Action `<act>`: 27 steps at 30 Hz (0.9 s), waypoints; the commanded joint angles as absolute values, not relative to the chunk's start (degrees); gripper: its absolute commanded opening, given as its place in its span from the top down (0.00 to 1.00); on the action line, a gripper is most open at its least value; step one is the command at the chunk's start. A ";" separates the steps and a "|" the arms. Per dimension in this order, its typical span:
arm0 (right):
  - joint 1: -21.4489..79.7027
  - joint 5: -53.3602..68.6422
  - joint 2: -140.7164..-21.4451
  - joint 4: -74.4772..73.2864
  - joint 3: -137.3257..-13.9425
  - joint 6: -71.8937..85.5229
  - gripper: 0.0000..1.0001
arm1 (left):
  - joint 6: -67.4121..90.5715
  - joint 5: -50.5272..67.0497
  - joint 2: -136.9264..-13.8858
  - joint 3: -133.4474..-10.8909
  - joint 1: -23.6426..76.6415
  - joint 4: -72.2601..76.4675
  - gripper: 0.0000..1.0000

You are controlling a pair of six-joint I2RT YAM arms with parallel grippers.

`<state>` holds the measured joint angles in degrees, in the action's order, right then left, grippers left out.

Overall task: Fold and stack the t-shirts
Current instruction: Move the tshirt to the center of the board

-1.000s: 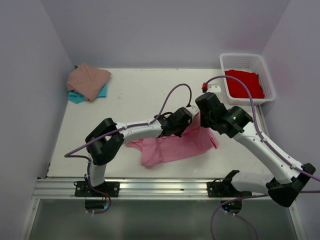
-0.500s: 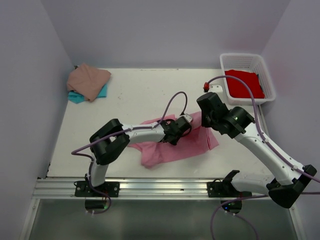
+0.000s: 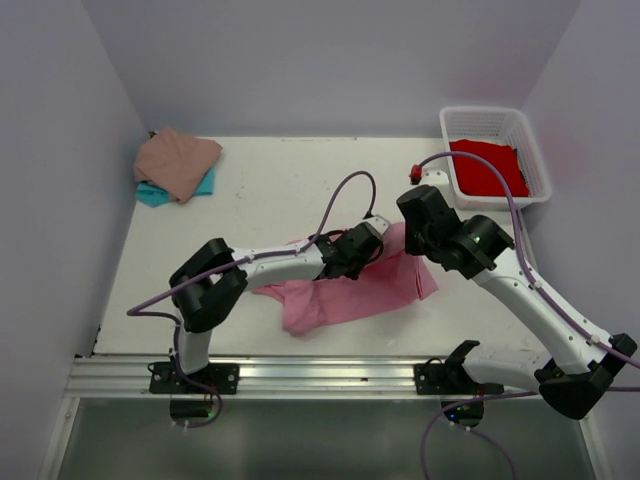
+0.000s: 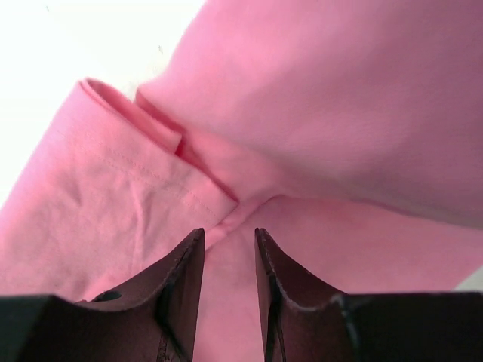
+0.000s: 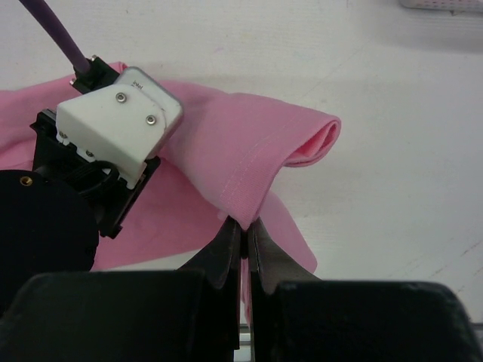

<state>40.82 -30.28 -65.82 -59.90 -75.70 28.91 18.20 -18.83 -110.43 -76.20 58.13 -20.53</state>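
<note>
The bright pink t-shirt (image 3: 345, 290) lies spread in the middle of the table. My right gripper (image 3: 408, 232) is shut on its hem (image 5: 256, 192) and holds that right edge lifted. My left gripper (image 3: 372, 240) hovers just over the shirt's upper edge. In the left wrist view its jaws stand a little apart (image 4: 229, 232) over a fold of pink cloth (image 4: 226, 211), gripping nothing. The tan-pink t-shirt (image 3: 175, 160) lies folded on the teal t-shirt (image 3: 150, 195) at the far left corner. The red t-shirt (image 3: 487, 168) lies in the basket.
The white lattice basket (image 3: 480, 113) stands at the far right corner. A purple cable (image 3: 345, 195) loops above the left arm. The metal rail (image 3: 300, 375) runs along the near table edge.
The left gripper dipped down onto the shirt, then rose slightly and let go; the pink cloth it had held up now lies flatter. The right gripper stayed in place, still holding.
</note>
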 commanded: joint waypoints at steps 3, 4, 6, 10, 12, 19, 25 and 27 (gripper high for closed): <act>40.69 -31.02 -65.30 -59.50 -76.03 29.35 1.00 | 15.91 -18.46 -111.61 -81.38 57.13 -18.54 0.64; 40.69 -31.11 -65.22 -59.59 -75.94 29.36 1.00 | 16.17 -18.11 -112.14 -81.82 56.95 -18.54 0.64; 40.61 -31.29 -64.95 -59.68 -75.85 29.27 1.00 | 16.43 -17.23 -113.72 -82.00 56.34 -18.20 0.65; 40.52 -31.64 -64.51 -59.85 -75.59 29.18 1.00 | 16.79 -16.26 -115.75 -82.26 55.46 -18.37 0.66; 40.52 -31.55 -64.42 -59.85 -75.50 29.27 1.00 | 16.96 -15.74 -116.62 -82.53 55.20 -18.81 0.66; 40.34 -31.55 -64.25 -59.85 -74.97 29.44 1.00 | 17.58 -15.64 -117.68 -83.14 54.84 -20.12 0.67; 40.08 -31.82 -63.90 -59.94 -74.71 29.44 1.00 | 19.42 -14.42 -118.13 -84.46 54.93 -23.90 0.73; 39.99 -31.90 -63.72 -59.94 -74.53 29.44 1.00 | 20.21 -14.15 -117.25 -83.50 55.02 -25.22 0.80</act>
<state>40.36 -30.44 -65.32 -60.01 -74.63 28.91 18.24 -15.29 -117.67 -82.24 55.09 -22.22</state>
